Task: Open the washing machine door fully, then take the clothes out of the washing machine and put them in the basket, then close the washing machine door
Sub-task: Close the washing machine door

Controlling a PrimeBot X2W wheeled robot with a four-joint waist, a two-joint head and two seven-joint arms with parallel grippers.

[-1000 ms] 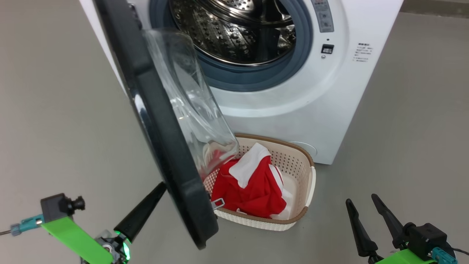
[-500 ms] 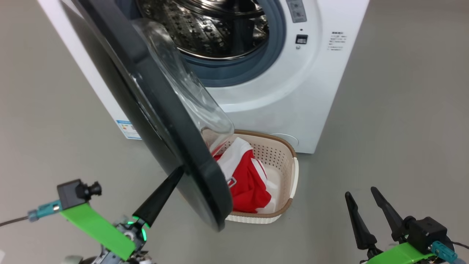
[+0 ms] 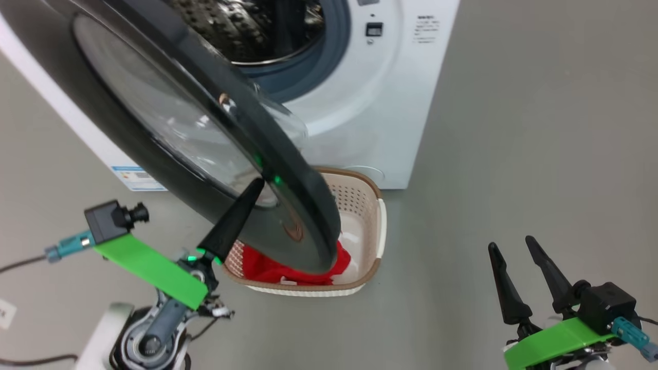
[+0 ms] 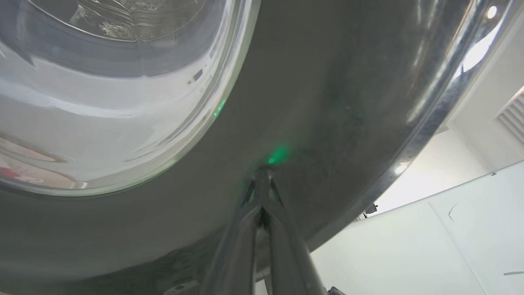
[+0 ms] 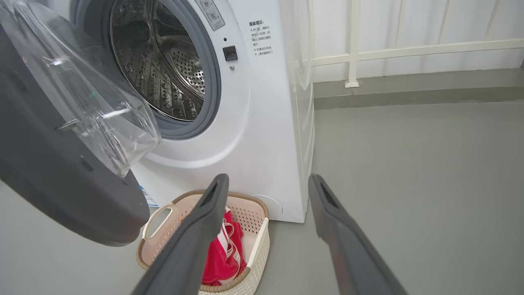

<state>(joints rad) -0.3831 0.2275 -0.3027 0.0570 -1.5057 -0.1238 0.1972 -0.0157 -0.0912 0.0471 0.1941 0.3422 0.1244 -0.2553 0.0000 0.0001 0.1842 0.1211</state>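
The washing machine stands open, its steel drum bare. The washing machine door, a black ring around clear glass, hangs partway swung over the opening. My left gripper is shut, and its tip presses against the door's outer face, on the black ring just outside the glass. It holds nothing. The clothes, red with white trim, lie in the cream basket on the floor before the machine, partly hidden by the door. Low on the right, away from everything, my right gripper is open and empty.
Grey floor spreads to the right of the machine. The right wrist view has a white railing along the far wall. The basket sits right under the door's lower edge.
The door has swung toward the machine with my shut left gripper's tip against its outer face, and now hides more of the basket and opening. The head camera has shifted. The right gripper stays open.
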